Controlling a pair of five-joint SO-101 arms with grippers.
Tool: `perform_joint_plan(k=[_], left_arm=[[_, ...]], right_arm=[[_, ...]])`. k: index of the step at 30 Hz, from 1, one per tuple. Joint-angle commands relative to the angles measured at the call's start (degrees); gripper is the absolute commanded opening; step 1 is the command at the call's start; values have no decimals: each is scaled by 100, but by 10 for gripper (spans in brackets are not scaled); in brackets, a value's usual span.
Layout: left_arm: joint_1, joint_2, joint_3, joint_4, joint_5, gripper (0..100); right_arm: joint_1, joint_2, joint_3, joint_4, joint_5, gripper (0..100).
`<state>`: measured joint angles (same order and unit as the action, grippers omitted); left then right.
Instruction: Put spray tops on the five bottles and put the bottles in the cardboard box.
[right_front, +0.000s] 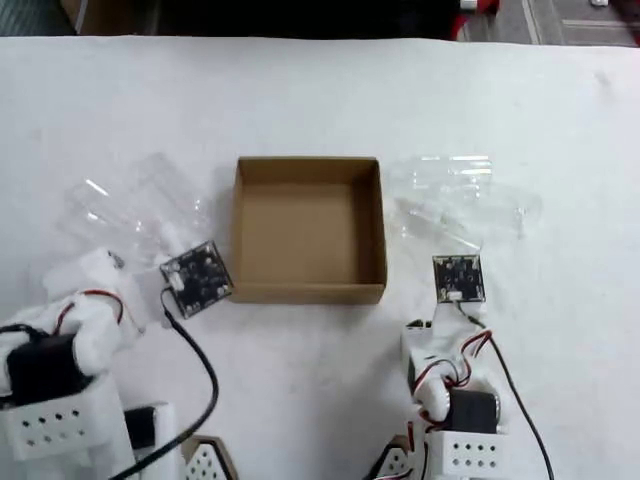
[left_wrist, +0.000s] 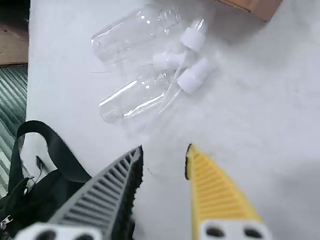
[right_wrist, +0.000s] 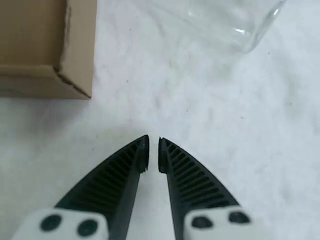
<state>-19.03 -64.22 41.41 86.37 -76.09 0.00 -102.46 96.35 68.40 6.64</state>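
The open cardboard box (right_front: 310, 225) stands mid-table with nothing in it. To its left lie clear bottles (right_front: 130, 215), to its right more clear bottles (right_front: 460, 195). In the left wrist view two capless bottles (left_wrist: 135, 97) lie on their sides with three white spray tops (left_wrist: 195, 75) loose beside them. My left gripper (left_wrist: 164, 159) is open, a short way from the nearer bottle and holding nothing. My right gripper (right_wrist: 153, 152) is shut on nothing over bare table, between the box corner (right_wrist: 45, 45) and a clear bottle (right_wrist: 225, 22).
A white cloth covers the table (right_front: 320, 100). A black strap and bag (left_wrist: 40, 170) hang off the table's edge beside the left arm. Both arm bases sit at the near edge, with cables (right_front: 200, 370) trailing over the cloth.
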Motion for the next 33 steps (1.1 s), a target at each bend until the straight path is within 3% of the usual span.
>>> perform_joint_plan(k=[1, 6, 8, 11, 17, 21, 26, 30, 33], left_arm=[[101, 136, -527, 53, 18, 138], [101, 347, -1679, 703, 141, 135], [101, 470, -2136, 598, 774, 135], [101, 708, -2716, 44, 2356, 135], [725, 971, -3270, -273, 5152, 135], [1358, 971, -2664, -774, 6743, 135], [1464, 971, -1020, -2470, 6954, 135], [1525, 901, 422, -3798, 6998, 135], [1692, 620, 1477, -4791, 7367, 135]], right_arm=[[31, -57, 35, -145, 70, 25], [13, -57, -255, -831, 1635, 26], [-4, -57, -237, -1385, 2303, 26], [-40, -57, -114, -2440, 2963, 26], [-655, -57, -308, -4075, 2778, 24], [-1701, -13, -492, -4549, 2769, 20], [-2316, 4, -519, -4251, 2752, 20], [-1903, -48, -132, -4136, 1829, 25], [-1543, 4, 53, -4409, 1565, 25]])
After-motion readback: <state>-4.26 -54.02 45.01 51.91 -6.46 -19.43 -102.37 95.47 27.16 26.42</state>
